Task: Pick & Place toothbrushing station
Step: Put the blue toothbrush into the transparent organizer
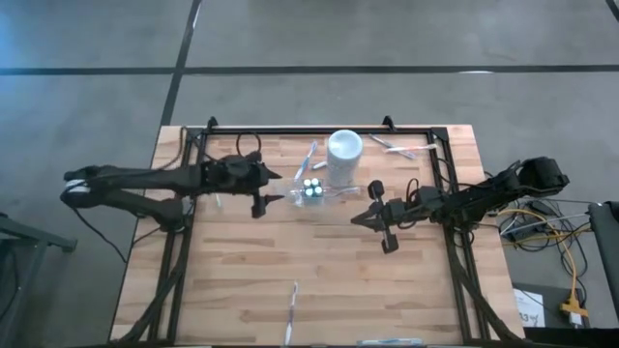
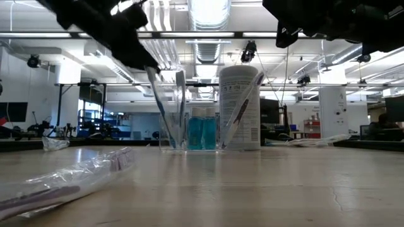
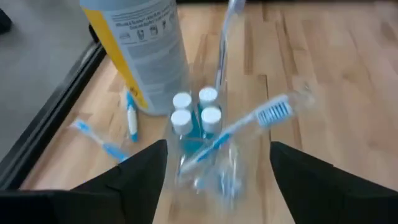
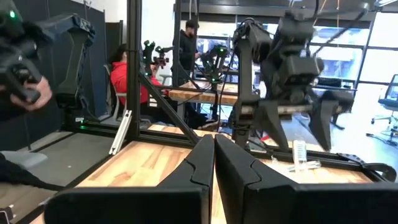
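The toothbrushes look light and springy — thin plastic handles that would bend a little under a pinch and skid on wood, so the sensible hold is across the middle of the handle, not the bristle end; the ones in clear wrappers (image 2: 66, 180) will be slicker again, the film likely to slide over the brush inside. The small clear holder (image 3: 205, 155) is probably light and easy to tip, so anything lowered into it wants to go in gently, and the teal tubes (image 3: 196, 112) — stiff little cylinders with white caps — would best be taken by the body just under the cap. The set sits toward the far middle of the worktop (image 1: 319, 280): the holder with four capped tubes and a blue-and-white toothbrush (image 3: 249, 124) leaning in it, just beside the taller white cup (image 1: 344, 155), which carries printed text and a yellow stripe. More brushes lie flat to either side of the cup, and two brushes lie well apart near the front edge. The left hand (image 3: 217, 180) hangs spread wide just left of the holder, gripping nothing. The right hand (image 1: 360, 218) waits nearby over bare wood, fingers pressed together, empty.
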`<state>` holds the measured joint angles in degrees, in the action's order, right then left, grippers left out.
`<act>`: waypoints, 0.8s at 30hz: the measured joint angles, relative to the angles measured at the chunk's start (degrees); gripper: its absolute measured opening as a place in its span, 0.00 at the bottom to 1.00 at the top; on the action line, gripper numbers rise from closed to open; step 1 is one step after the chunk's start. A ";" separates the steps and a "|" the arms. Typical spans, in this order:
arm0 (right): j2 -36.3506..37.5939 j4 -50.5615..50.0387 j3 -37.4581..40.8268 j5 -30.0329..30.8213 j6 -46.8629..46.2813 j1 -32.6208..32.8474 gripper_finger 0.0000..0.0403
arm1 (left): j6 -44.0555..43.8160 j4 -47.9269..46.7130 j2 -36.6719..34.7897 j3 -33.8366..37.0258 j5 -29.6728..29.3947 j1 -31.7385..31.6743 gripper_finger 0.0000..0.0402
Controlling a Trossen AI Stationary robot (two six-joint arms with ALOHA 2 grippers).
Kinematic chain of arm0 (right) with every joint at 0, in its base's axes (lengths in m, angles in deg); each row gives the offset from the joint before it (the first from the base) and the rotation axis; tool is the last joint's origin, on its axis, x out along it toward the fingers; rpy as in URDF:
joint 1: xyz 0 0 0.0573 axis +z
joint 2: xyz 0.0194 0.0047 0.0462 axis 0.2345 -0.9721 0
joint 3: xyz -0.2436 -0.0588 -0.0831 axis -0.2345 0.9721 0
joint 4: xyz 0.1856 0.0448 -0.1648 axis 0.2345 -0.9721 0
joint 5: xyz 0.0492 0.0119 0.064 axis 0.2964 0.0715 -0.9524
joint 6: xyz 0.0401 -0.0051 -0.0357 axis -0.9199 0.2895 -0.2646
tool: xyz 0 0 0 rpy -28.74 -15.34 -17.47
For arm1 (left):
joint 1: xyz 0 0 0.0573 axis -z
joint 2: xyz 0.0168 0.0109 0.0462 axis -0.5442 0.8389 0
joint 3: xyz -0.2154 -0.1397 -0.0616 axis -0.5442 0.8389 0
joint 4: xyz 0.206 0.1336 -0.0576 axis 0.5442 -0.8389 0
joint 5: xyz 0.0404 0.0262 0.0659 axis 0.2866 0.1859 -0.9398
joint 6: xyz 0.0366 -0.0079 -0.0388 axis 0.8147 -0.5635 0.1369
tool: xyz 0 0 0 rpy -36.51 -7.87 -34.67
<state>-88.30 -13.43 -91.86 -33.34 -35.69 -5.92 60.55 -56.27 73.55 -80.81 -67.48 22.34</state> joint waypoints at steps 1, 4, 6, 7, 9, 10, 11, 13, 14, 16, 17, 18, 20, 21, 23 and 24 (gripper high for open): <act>0.00 0.00 0.00 0.02 -0.01 -0.02 0.02 | 0.86 -4.75 -0.71 -2.04 -0.34 0.00 0.72; 0.00 -0.04 0.00 0.02 0.00 -0.02 0.02 | 3.90 -17.66 -1.96 -7.45 -4.06 0.03 0.71; 0.00 -0.04 0.00 0.02 0.00 -0.01 0.02 | 5.07 -24.01 -2.31 -9.81 -7.94 -0.13 0.71; 0.00 -0.07 0.00 0.00 0.00 -0.02 0.02 | 6.23 -26.75 -2.35 -10.60 -10.40 -0.30 0.71; 0.00 -0.20 0.00 0.00 0.00 -0.02 0.02 | 10.05 -31.96 -2.24 -11.41 -15.96 -0.65 0.71; 0.00 -0.34 0.00 0.00 0.02 0.00 0.02 | 12.16 -34.21 -1.98 -11.49 -18.27 -0.95 0.71; 0.00 -0.42 0.00 0.00 0.03 -0.02 0.02 | 14.59 -35.91 -1.76 -11.46 -20.28 -1.43 0.71; 0.00 -0.43 0.00 0.02 0.60 -0.02 0.02 | 20.40 -37.87 -1.23 -10.91 -22.84 -2.75 0.71; 0.00 -0.42 0.00 0.02 0.83 -0.02 0.02 | 23.40 -39.40 -0.82 -10.61 -23.48 -3.61 0.71; 0.00 -0.44 0.00 0.00 0.90 0.00 0.02 | 29.17 -42.19 0.16 -9.88 -23.58 -5.60 0.70; 0.00 -0.48 0.00 0.00 0.90 0.00 0.02 | 31.30 -43.44 0.77 -9.56 -23.48 -6.62 0.70; 0.00 -0.56 0.00 0.00 0.90 0.00 0.02 | 33.12 -44.41 1.35 -9.17 -23.12 -7.63 0.69; 0.00 -1.34 0.00 -0.06 0.90 0.00 0.02 | 36.02 -47.42 2.40 -8.67 -20.27 -9.75 0.67; 0.00 -1.80 0.00 -0.10 0.93 0.00 0.02 | 37.48 -49.14 2.92 -8.37 -18.66 -10.68 0.65; 0.00 -2.58 0.00 -0.09 1.31 0.00 0.02 | 40.28 -51.37 3.94 -7.85 -17.18 -12.12 0.63; 0.00 -2.86 0.00 -0.11 1.35 0.00 0.02 | 41.38 -52.20 4.36 -7.59 -17.21 -12.77 0.62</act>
<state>-88.30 -16.30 -91.86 -33.45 -34.34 -5.92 101.93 -108.47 77.91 -88.41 -84.69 9.57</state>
